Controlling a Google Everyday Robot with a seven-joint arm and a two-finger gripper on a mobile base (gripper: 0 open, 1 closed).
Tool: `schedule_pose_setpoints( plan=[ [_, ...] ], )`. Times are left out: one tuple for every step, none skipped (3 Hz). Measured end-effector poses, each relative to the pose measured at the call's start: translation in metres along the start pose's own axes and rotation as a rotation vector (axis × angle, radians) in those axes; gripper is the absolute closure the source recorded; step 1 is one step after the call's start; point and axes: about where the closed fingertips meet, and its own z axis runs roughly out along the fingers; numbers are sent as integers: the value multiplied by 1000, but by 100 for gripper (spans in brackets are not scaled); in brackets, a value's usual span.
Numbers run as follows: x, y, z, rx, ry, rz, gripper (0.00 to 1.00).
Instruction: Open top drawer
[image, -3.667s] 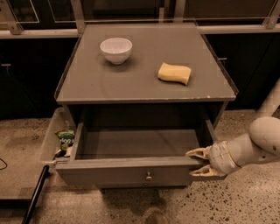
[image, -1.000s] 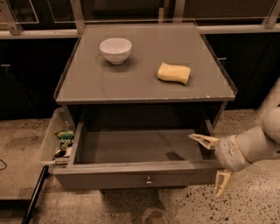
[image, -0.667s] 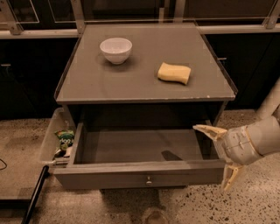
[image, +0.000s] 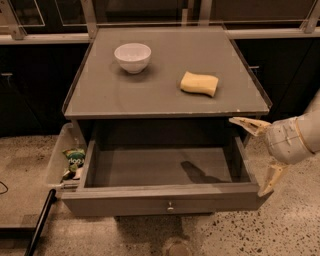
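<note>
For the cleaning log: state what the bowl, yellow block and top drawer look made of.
Bowl: glossy white, likely ceramic. Yellow block: matte, soft-edged, probably sponge foam. Top drawer: flat matte grey, painted wood or laminate. Pincer, open beside its right end: seemingly pale plastic.

The grey cabinet top (image: 160, 102) carries a white bowl (image: 132, 56) and a yellow sponge (image: 199, 83). Both lie above and left of the gripper (image: 258, 154), the sponge nearer. The gripper hangs, fingers spread, just below the top's right front corner, over the speckled floor (image: 295, 225).
</note>
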Motion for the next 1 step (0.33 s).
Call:
schedule_pose_setpoints(
  plan=[
    [0,0,0,0,0,0,0]
  ],
)
